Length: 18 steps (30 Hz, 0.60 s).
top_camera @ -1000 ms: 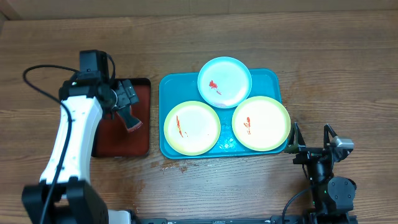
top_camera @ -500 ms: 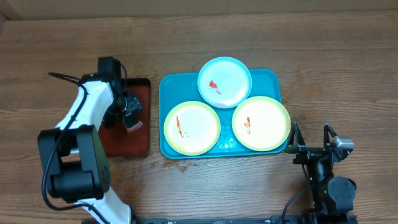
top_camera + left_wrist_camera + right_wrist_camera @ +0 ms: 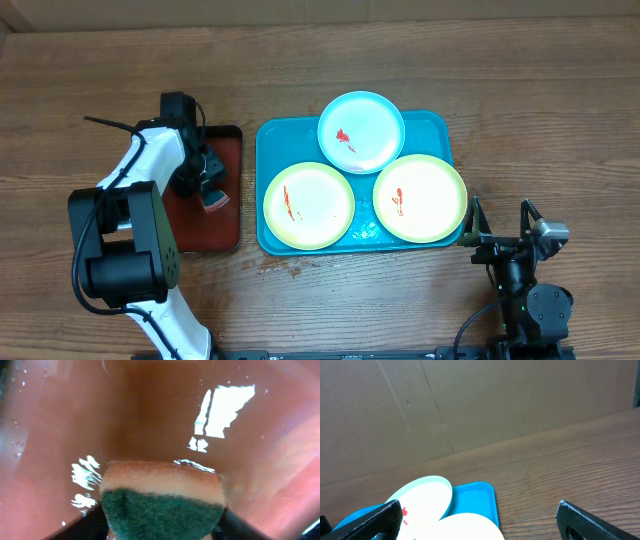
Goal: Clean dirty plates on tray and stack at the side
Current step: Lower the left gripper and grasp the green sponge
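Observation:
Three plates lie on the bright blue tray, each with a red smear: a light blue one at the back and two yellow-green ones at front left and front right. My left gripper is down over the dark red tray, its jaws against both sides of a sponge with a green scouring face. My right gripper stands open by the blue tray's front right corner, holding nothing. In the right wrist view the light blue plate and a yellow-green plate lie ahead of its fingers.
The small black-rimmed dark red tray sits left of the blue tray, its wet surface glinting. Bare wooden table lies all round. A cardboard wall stands behind the table.
The left arm has dropped onto the sponge, and its jaws have closed in on it. The right arm and the plates have not moved.

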Motion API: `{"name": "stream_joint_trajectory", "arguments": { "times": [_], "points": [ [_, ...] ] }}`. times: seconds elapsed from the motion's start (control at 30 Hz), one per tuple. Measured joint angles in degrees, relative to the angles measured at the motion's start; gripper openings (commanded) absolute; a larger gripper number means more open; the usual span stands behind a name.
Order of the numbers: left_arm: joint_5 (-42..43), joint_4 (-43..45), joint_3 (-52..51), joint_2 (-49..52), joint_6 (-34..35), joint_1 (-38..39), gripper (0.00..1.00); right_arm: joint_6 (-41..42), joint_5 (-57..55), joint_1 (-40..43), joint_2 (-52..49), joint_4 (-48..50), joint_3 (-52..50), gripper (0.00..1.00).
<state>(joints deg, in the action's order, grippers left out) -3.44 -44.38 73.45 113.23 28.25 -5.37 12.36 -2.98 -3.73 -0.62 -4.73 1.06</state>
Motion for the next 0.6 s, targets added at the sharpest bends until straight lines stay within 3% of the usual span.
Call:
{"name": "stream_joint_trajectory", "arguments": {
  "times": [0.07, 0.17, 0.2, 0.23, 0.27, 0.57, 0.6],
  "points": [
    [0.02, 0.2, 0.07, 0.07, -0.07, 0.02, 0.04, 0.02, -0.02, 0.0, 0.0, -0.02, 0.0, 1.0],
    [0.0, 0.28, 0.13, 0.07, -0.09, 0.02, 0.04, 0.02, -0.02, 0.0, 0.0, -0.02, 0.0, 1.0],
    [-0.02, 0.28, 0.13, 0.07, -0.07, 0.02, 0.23, 0.0, -0.04, 0.0, 0.0, -0.04, 0.0, 1.0],
    [-0.04, 0.26, 0.15, 0.07, -0.15, 0.02, 0.74, 0.0, -0.02, 0.0, 0.0, -0.02, 0.0, 1.0],
    [-0.39, 0.04, 0.15, 0.17, -0.11, 0.02, 1.0, 0.0, -0.02, 0.0, 0.0, -0.02, 0.0, 1.0],
    [-0.28, -6.05, 0.87, 0.2, 0.13, -0.72, 0.99, 0.0, -0.02, 0.0, 0.0, -0.02, 0.0, 1.0],
    [0.26, -6.88, 0.87, 0.2, 0.15, -0.72, 0.96, -0.02, 0.0, 0.0, 0.0, -0.04, 0.0, 1.0]
  ]
}}
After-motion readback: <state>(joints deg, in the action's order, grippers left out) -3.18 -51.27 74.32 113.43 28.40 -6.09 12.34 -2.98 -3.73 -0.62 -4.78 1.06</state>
